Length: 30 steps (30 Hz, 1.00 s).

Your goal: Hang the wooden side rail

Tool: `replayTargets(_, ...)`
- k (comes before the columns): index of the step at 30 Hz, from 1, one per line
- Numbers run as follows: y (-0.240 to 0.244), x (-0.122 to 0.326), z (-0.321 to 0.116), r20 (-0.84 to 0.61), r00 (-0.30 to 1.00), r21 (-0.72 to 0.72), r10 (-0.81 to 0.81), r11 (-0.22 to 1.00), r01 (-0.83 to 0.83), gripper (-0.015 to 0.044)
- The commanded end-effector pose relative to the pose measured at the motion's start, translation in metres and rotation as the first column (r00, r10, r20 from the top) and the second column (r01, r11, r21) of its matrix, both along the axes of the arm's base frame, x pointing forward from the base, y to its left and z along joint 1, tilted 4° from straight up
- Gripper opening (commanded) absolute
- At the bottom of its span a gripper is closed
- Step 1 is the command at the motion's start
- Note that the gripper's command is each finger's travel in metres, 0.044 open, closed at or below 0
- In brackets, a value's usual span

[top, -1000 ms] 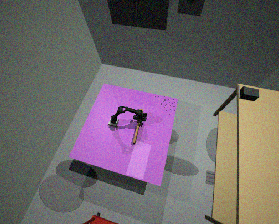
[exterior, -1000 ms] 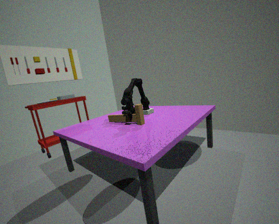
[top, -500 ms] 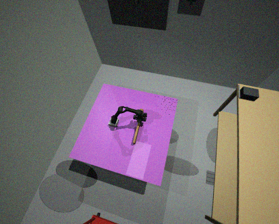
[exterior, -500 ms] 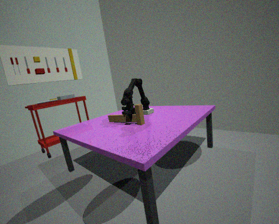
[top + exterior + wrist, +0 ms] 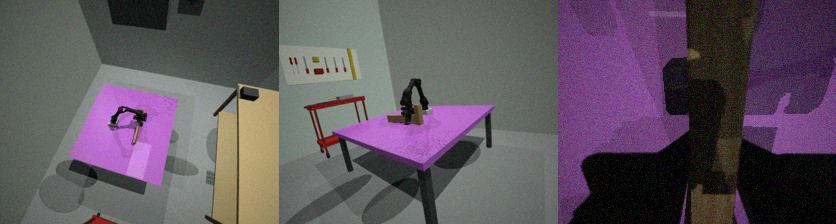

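Gripper (image 5: pixel 140 118) (image 5: pixel 407 121) (image 5: pixel 707 134) is closed on the rail (image 5: pixel 135 136) (image 5: pixel 393 118) (image 5: pixel 713 209), one finger on each side of the wood. It grips near the post end, fingers pointing down, low over the worktop (image 5: pixel 94 133) (image 5: pixel 450 122) (image 5: pixel 598 95).

Rail sits inboard of all four worktop edges. In the top view it runs from the post (image 5: pixel 141 109) (image 5: pixel 418 115) toward the bottom edge, slightly slanted, with its free end near the top of the pale patch (image 5: pixel 139 161). In the exterior view that end points to the left edge, and the rail looks near level. Can't tell whether the free end touches the worktop.

Post stands upright, taller than the rail. In the top view it's at the rail's upper end, between the top edge and the middle of the worktop. The rail's gripped end is right at the post in the exterior view. Hooks, pins and slot can't be made out, so no read on whether the hooks are seated.

Arm (image 5: pixel 128 109) (image 5: pixel 415 82) arches over from its pale base (image 5: pixel 110 125) (image 5: pixel 430 111), which is set in from the left edge in the top view. Dark speckles (image 5: pixel 168 105) (image 5: pixel 414 151) cover the top-right corner there; same corner is nearest the camera in the exterior view. Red cart (image 5: pixel 103 220) (image 5: pixel 338 102) is off the worktop, past the bottom edge in the top view.
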<state>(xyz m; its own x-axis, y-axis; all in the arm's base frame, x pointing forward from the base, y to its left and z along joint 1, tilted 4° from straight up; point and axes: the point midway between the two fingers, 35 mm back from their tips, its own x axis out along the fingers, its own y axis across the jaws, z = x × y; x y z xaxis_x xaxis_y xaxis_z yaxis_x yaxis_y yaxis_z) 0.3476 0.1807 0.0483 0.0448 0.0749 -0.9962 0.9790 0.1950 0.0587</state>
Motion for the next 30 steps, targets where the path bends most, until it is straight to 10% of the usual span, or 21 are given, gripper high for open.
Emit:
replayTargets(1, 0.0008, 0.0004, -0.0003, 0.002, 1.0, 0.005, 0.0, 1.0, 0.0, 0.0)
replayTargets(30, 0.0011, 0.0006, -0.005, 0.002, 1.0, 0.005, 0.0, 1.0, 0.0, 0.0)
